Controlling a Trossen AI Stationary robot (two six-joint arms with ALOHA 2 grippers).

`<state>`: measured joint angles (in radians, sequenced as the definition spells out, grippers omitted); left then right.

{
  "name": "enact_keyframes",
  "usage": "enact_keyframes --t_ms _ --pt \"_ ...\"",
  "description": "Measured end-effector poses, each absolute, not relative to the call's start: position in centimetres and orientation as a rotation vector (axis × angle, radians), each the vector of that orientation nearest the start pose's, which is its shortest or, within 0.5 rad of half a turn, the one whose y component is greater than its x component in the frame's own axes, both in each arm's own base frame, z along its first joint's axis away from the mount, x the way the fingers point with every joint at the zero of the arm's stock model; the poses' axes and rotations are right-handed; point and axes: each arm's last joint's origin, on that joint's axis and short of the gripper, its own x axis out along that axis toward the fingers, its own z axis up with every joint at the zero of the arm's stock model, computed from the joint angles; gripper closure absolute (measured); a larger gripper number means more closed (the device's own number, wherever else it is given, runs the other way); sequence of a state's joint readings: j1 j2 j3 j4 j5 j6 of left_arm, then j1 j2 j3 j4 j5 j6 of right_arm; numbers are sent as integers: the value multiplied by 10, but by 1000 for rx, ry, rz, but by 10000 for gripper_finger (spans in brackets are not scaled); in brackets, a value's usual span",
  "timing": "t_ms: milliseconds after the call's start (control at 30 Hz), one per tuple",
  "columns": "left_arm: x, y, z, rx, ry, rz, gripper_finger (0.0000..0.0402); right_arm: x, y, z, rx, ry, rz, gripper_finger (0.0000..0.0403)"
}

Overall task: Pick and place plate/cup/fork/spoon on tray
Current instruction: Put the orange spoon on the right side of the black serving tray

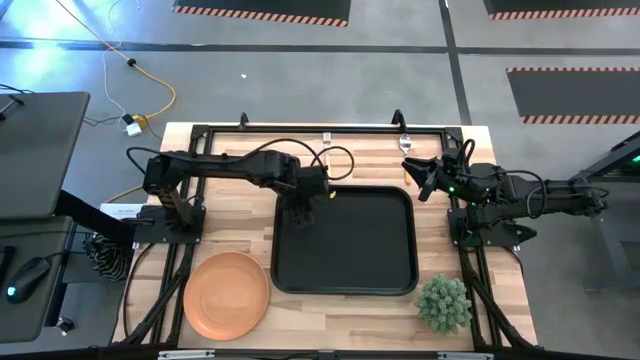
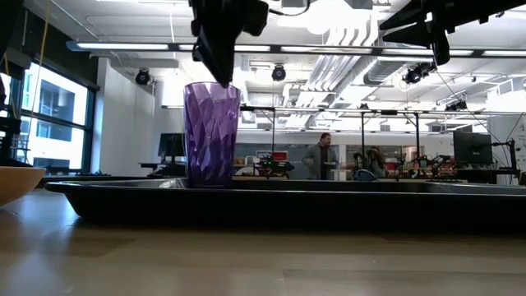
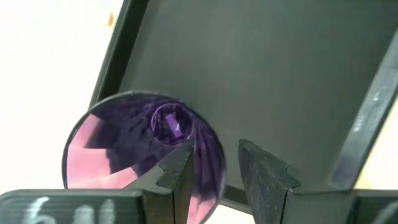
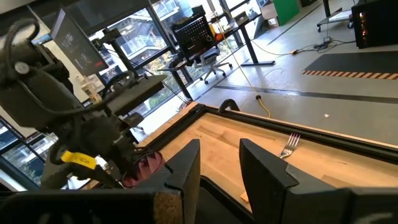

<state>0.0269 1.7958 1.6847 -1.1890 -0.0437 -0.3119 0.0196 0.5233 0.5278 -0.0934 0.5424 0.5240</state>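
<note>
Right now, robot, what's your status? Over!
Left end effector open astride the cup rim. Cup upright on the tray. Right end effector waits empty off the tray's far right corner. Plate not yet on tray.

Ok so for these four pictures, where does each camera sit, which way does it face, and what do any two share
High: overhead, straight down; both arms, black rectangular tray, round terracotta plate.
Low: table height, level across; translucent purple plastic cup on the tray, left gripper above it.
Left wrist: looks down into the cup; own fingers at its rim.
Right wrist: faces across the table; own fingers, silver-tined fork.
Shared: low and left wrist both show cup on tray.
</note>
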Motion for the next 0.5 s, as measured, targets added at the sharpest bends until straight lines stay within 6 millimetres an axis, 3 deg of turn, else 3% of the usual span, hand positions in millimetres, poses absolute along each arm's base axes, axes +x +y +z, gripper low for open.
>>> enact_keyframes --t_ms 400,500 --pt "349 10 331 -272 1278 221 284 129 -12 290 491 -67 -529 299" --pt "341 10 346 -237 1256 201 284 129 -12 295 492 -114 -517 299"
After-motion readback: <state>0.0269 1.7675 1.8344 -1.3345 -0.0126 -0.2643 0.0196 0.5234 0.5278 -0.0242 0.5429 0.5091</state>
